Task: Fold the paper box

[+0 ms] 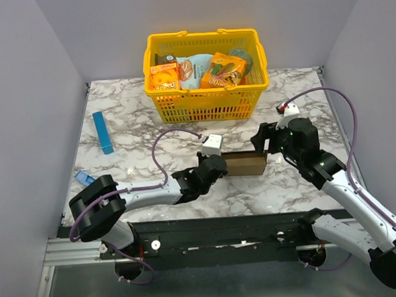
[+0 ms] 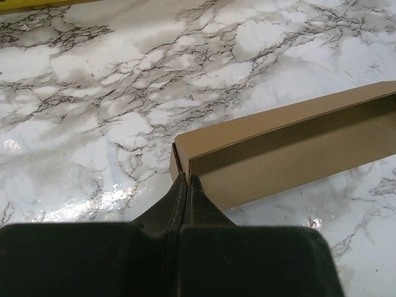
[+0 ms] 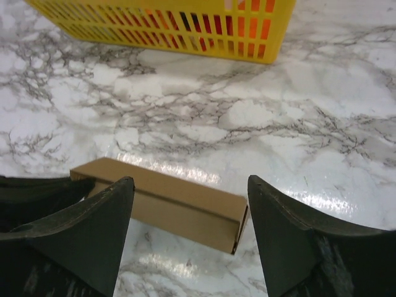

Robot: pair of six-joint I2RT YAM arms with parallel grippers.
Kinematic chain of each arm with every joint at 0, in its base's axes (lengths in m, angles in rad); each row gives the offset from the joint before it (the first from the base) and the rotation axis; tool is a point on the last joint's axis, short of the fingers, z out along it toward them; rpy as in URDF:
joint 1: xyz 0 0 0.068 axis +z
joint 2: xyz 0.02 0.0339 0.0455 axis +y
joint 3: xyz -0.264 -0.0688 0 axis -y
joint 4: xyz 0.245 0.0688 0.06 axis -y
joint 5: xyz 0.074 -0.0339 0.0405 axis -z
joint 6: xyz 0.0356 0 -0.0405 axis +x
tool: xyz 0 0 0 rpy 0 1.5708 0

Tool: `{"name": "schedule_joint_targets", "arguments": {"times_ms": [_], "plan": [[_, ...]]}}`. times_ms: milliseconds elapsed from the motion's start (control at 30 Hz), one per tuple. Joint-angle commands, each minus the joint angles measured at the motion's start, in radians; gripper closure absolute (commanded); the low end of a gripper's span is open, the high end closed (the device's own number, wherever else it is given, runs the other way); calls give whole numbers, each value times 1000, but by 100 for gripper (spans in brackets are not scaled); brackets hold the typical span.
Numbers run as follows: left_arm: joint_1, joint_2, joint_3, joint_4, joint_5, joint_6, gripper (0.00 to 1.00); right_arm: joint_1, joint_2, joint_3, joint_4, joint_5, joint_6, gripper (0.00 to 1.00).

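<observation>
Marble table (image 1: 132, 122), paper box (image 1: 245, 164) touching left end effector (image 2: 187, 183)

The paper box (image 1: 245, 164) is plain brown; the table (image 1: 129, 119) is white marble veined grey-black. The basket (image 1: 209, 104) at twelve o'clock is yellow, the slim box (image 1: 103, 133) at ten o'clock blue.

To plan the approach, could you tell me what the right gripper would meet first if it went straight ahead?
Probably the box, which lies just ahead of the open right gripper; depth is unclear.
</observation>
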Motion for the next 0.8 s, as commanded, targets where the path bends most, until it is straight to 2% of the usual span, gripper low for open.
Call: {"name": "schedule_joint_targets", "arguments": {"times_ms": [0, 300, 467, 500, 533, 600, 633, 767], "plan": [[-26, 60, -10, -159, 35, 3, 100, 37, 27, -78, 170, 125, 30, 19], [-32, 68, -2, -159, 29, -1, 100, 134, -25, -318, 263, 322, 141, 19], [-32, 70, 5, -159, 32, -5, 98, 160, -29, -388, 280, 365, 206, 19], [-32, 65, 4, -159, 31, -7, 92, 160, -28, -395, 281, 376, 210, 19], [-34, 60, 2, -159, 29, -7, 76, 159, -20, -401, 280, 379, 214, 19], [-35, 37, -7, -157, 25, -5, 68, 162, -11, -403, 280, 385, 225, 19], [-35, 27, -13, -156, 23, -4, 57, 160, -5, -403, 278, 385, 227, 19], [-38, -54, -42, -125, 26, 7, 36, 159, 12, -400, 272, 386, 243, 19]]}}
